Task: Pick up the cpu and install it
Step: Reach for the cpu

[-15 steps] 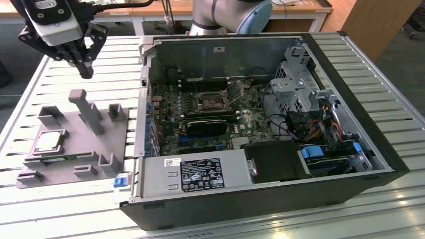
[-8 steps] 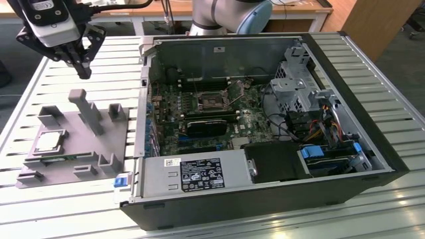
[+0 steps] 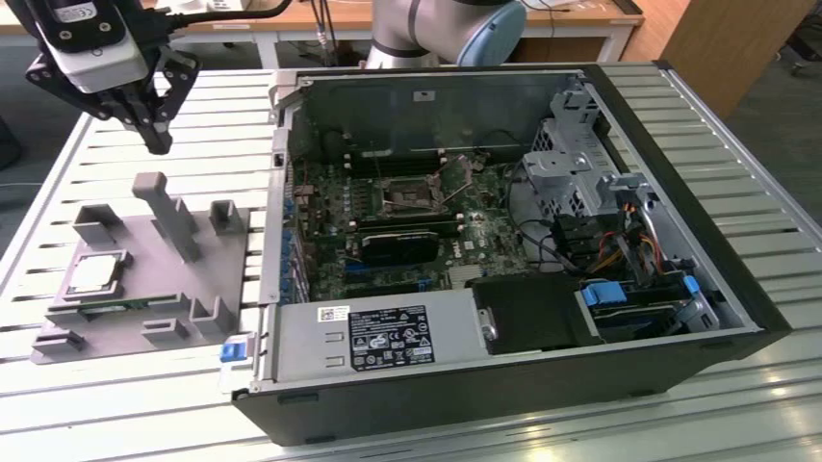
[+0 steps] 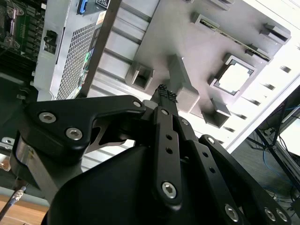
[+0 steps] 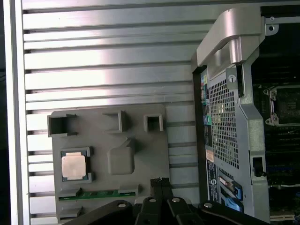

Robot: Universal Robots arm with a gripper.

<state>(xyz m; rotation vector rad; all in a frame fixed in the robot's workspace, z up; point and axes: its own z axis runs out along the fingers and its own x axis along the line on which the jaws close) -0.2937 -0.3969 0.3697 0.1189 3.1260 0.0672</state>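
Plainly the pick-up is not yet begun: the cpu (image 3: 96, 274) lies in its grey fixture (image 3: 148, 289), with the pincer (image 3: 157, 142) hovering well apart, tips together and empty. Grasping the cpu calls for parting them squarely over it.

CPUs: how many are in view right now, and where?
1. The cpu sits in a square recess of the grey fixture, outside the computer case. Others could be hidden inside the case.

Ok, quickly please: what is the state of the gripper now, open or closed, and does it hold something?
The gripper is closed and holds nothing; the chip lies in the grey fixture, apart from it.
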